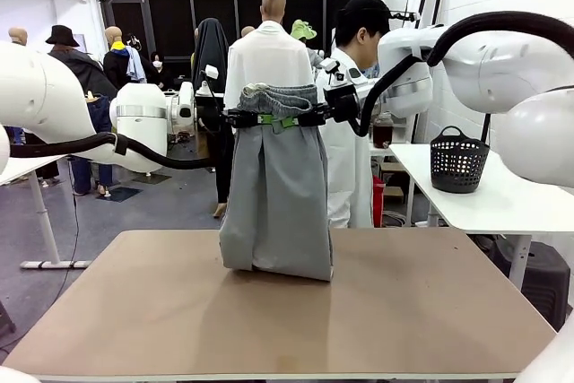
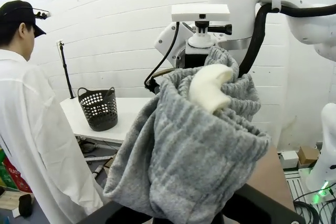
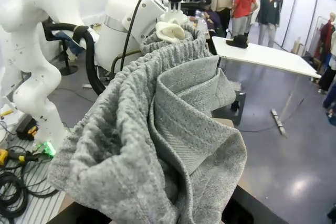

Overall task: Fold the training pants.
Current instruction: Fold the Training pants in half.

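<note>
both arms' fingers pinch the training pants (image 1: pixel 276 195) at the waistband, so the legs hang below them onto the surface (image 1: pixel 134 311).

One pair of training pants (image 1: pixel 276 190) hangs over the table (image 1: pixel 134 311), two grippers, one basket (image 1: pixel 458 161) beside it.

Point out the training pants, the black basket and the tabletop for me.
training pants (image 1: pixel 278 204): front view, middle of the hanging grey fabric.
black basket (image 1: pixel 457 163): front view, its perforated side wall.
tabletop (image 1: pixel 143 311): front view, bare tan surface left of the pants.
</note>
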You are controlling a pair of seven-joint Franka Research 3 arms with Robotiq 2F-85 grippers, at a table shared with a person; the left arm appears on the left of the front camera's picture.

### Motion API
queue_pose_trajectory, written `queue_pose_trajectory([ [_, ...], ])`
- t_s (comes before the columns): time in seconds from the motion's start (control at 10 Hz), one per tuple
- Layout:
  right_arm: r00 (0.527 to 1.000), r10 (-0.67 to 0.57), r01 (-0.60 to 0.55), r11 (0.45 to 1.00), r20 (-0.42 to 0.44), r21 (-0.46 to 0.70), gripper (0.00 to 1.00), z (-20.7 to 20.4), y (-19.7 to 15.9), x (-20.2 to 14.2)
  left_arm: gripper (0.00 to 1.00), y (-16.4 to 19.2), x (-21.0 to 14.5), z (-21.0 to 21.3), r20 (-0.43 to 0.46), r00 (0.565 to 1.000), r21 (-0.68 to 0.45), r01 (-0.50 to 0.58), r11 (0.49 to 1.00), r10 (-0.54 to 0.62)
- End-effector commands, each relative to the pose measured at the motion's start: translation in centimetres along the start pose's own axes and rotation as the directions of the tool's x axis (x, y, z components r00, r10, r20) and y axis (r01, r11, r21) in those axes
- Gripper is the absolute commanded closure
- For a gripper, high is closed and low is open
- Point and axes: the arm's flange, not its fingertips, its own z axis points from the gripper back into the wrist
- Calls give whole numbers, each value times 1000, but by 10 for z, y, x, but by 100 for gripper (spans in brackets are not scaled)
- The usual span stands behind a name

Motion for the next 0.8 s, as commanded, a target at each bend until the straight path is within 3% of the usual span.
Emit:
queue_pose_trajectory([
  [0.0, 1000, -15, 15, 1000, -16, 16, 100, 2, -35, 15, 100, 23, 15, -1, 3, 1000, 30, -14, 999, 14],
  [0.4, 999, -20, 20, 1000, -26, -10, 100, 11, -70, 15, 100, 61, 27, 2, -28, 999, 92, -18, 996, 21],
  [0.7, 1000, -14, 14, 1000, -25, -6, 100, 9, -77, 3, 100, 71, 7, -4, 5, 999, 100, -35, 994, 34],
])
